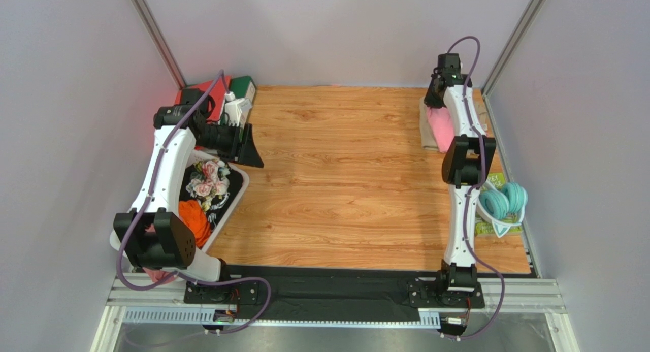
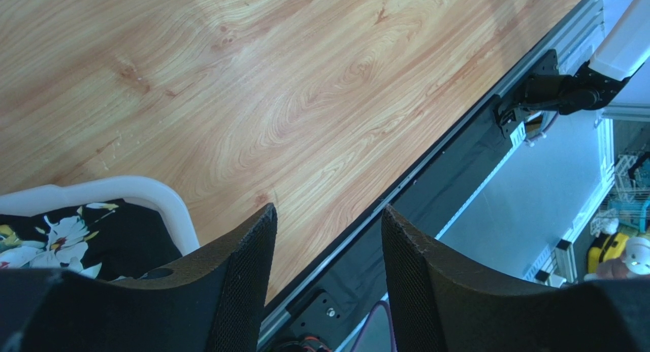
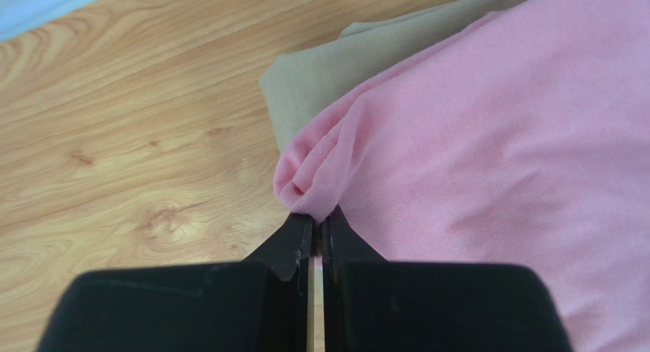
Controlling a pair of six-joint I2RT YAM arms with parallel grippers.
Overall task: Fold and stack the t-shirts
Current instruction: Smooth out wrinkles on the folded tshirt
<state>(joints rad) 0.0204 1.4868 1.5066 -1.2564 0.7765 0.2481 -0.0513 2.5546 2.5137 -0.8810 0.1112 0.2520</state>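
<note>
**Pink tee** (image 3: 496, 154) — lay at the upper right of the overhead view, by the far right edge of the table (image 1: 343, 161), on top of the beige tee (image 3: 336, 70). In the right wrist view it filled the right half of the frame, with a rolled fold at centre.

**Beige tee** — lay under the pink one, one corner showing toward the upper left of the right wrist view.

**Right gripper** (image 3: 316, 219) — jaws pressed together, tips touching the pink fold. A bit of the pink cloth was pinched between them.

**Left gripper** (image 2: 328, 211) — jaws apart with nothing between them, above wood just beside the basket's corner.

**Basket** (image 2: 114, 188) — white-rimmed, at the left of the overhead view. It held a black floral cloth (image 1: 207, 178) and an orange cloth (image 1: 197, 219).

**Headphones** (image 1: 503, 200) — teal, at the right edge, lower in the frame than the tees.

**Books** (image 1: 221, 97) — red and green, in the upper left corner of the table.
</note>
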